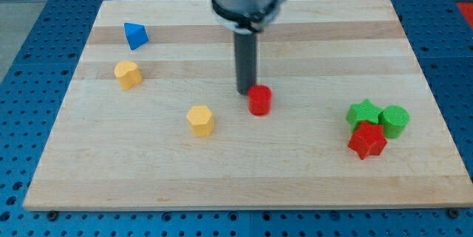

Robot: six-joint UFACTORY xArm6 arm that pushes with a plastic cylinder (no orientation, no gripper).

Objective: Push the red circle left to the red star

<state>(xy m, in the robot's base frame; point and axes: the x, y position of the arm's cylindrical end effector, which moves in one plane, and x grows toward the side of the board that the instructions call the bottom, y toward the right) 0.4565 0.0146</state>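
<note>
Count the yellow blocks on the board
2. One yellow block sits at the view's left, below the blue block; the other yellow block lies near the middle, left of the red circle.

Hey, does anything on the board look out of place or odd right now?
Nothing stands out. My tip touches the red circle at its upper left; the red star sits far right against the green star.

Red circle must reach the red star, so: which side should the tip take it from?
No grip, only a push: press the red circle on its rounded upper-left wall, opposite the red star at lower right. My tip sits there; aim through the centre, or it may slip aside.
</note>
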